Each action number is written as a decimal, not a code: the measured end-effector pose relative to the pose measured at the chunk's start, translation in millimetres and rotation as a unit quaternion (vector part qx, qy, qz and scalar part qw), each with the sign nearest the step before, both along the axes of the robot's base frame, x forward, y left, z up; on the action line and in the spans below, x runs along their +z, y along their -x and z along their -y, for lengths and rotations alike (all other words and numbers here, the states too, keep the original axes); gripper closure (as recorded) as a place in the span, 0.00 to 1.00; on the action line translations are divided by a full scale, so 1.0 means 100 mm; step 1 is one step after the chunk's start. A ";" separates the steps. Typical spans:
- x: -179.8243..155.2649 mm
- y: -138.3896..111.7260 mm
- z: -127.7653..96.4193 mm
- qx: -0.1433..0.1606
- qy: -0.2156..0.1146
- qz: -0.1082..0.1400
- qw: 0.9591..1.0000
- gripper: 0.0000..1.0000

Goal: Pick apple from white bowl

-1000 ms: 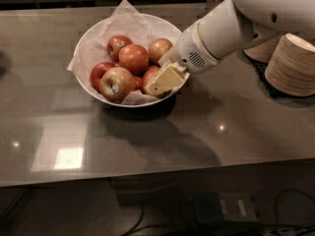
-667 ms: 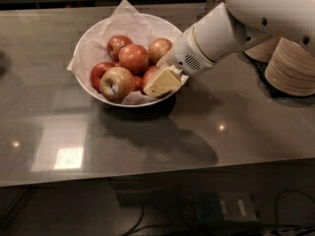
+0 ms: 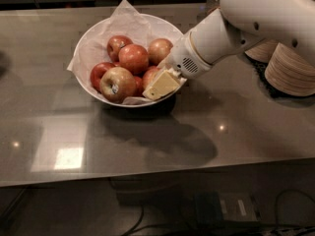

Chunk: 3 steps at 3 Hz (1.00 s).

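The white bowl [image 3: 96, 33], lined with crinkled white paper, stands on the grey table and holds several apples. A paler red-orange apple [image 3: 160, 49] lies at the bowl's back right. A yellow-red apple with a small dark mark [image 3: 118, 83] lies at the front. My gripper [image 3: 161, 85] reaches in over the bowl's right rim. It sits low at the front right, against a red-orange apple [image 3: 149, 74] that it partly hides. The paler apple is just behind the gripper's wrist.
Stacks of tan paper plates [image 3: 290, 70] stand to the right, behind my white arm [image 3: 256, 18]. All-red apples [image 3: 133, 58] fill the bowl's middle and left. The table's front edge runs across the lower part of the view.
The gripper has shifted slightly left and down inside the bowl's right side, and the arm has followed. The apples and the bowl have not visibly moved.
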<state>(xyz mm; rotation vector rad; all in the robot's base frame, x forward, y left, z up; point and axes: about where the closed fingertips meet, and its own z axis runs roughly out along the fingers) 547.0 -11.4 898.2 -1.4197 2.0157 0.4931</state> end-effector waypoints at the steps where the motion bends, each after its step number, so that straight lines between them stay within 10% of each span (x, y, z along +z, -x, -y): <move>1: -0.05 -0.02 -0.01 0.000 0.000 -0.006 1.000 0.35; 3: -0.03 -0.03 -0.01 0.000 -0.001 -0.007 1.000 0.77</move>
